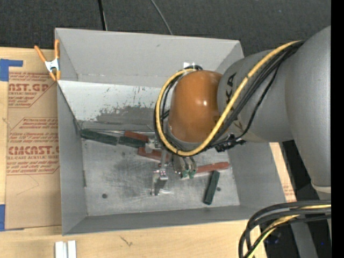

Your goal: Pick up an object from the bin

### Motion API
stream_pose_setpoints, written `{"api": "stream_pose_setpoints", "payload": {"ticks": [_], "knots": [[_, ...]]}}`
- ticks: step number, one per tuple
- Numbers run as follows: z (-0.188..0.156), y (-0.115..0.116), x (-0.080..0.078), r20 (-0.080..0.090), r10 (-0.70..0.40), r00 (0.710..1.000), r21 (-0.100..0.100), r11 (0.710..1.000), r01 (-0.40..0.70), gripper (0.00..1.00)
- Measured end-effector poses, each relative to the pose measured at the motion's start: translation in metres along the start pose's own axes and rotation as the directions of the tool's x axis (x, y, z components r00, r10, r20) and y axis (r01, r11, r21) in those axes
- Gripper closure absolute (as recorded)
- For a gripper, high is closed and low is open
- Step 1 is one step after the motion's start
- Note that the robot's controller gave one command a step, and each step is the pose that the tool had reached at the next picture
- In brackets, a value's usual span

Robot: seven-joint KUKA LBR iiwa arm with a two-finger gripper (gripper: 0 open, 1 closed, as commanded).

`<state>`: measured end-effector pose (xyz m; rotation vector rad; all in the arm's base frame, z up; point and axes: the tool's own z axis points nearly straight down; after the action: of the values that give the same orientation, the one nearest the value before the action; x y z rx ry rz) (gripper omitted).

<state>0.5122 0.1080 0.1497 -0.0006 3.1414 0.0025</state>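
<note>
— What lay nearest the jaws?
— A short red-brown bar point(149, 151), flat on the floor of the grey bin point(134, 52), just up and left of the jaws. The jaws stood low over bare metal. Nothing showed between them, and I couldn't tell whether they were open or closed.
— And further out?
— Farther left of the jaws, a second red-brown bar point(135, 139), then a long dark green strip point(99, 137) along the back slope. Right of the jaws lay a reddish bar point(214, 167), and below it a dark green bar point(210, 188), tilted.
— Around the bin?
— A pale wooden desk point(161, 241) and a dark floor point(215, 9) beyond.
</note>
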Motion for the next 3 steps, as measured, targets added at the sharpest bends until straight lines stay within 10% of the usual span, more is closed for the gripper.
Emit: {"api": "stream_pose_setpoints", "payload": {"ticks": [2, 3], "knots": [[0.042, -0.036, -0.031, 0.005, 0.022, 1.0, 0.0, 1.0, -0.022, 0.0], [0.07, -0.032, -0.045, 0.012, -0.005, 1.0, 0.002, 1.0, 0.005, 1.0]]}}
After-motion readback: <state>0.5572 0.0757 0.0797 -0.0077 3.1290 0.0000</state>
